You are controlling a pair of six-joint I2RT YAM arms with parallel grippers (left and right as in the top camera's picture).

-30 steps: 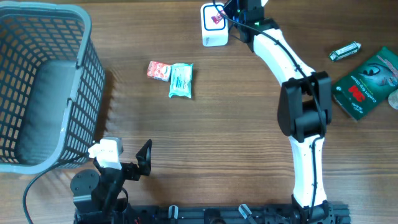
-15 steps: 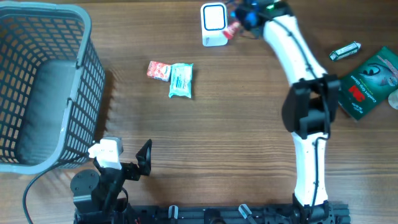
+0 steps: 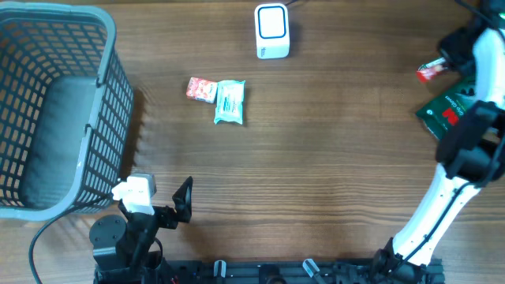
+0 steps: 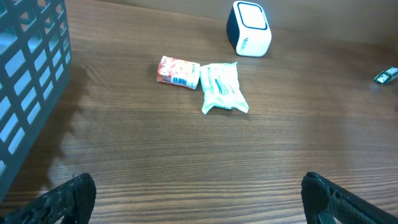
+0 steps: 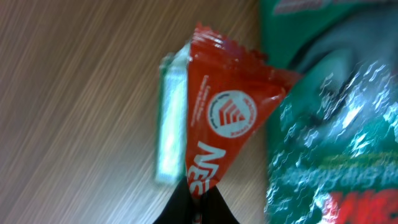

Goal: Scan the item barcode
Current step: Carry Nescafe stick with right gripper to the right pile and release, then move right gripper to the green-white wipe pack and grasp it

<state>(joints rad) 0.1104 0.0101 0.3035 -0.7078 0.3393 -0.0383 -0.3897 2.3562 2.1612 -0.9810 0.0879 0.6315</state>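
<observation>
My right gripper (image 3: 443,63) is shut on a red sachet (image 3: 430,72) at the far right of the table, well away from the white barcode scanner (image 3: 272,31) at the back centre. In the right wrist view the red sachet (image 5: 224,124) sticks out from my shut fingertips (image 5: 199,208), hanging over a green package (image 5: 336,124) and a small silvery-green stick pack (image 5: 171,118). My left gripper (image 3: 158,197) rests near the front left edge, open and holding nothing. In its wrist view the left gripper (image 4: 199,199) faces the scanner (image 4: 250,28) far ahead.
A grey basket (image 3: 55,110) stands at the left. An orange-pink packet (image 3: 201,89) and a teal wipes pack (image 3: 230,101) lie side by side left of centre. The green package (image 3: 450,110) lies at the right edge under my right arm.
My right arm has swung from the scanner at the back centre to the far right, carrying the red sachet with it. The left arm has not moved.
</observation>
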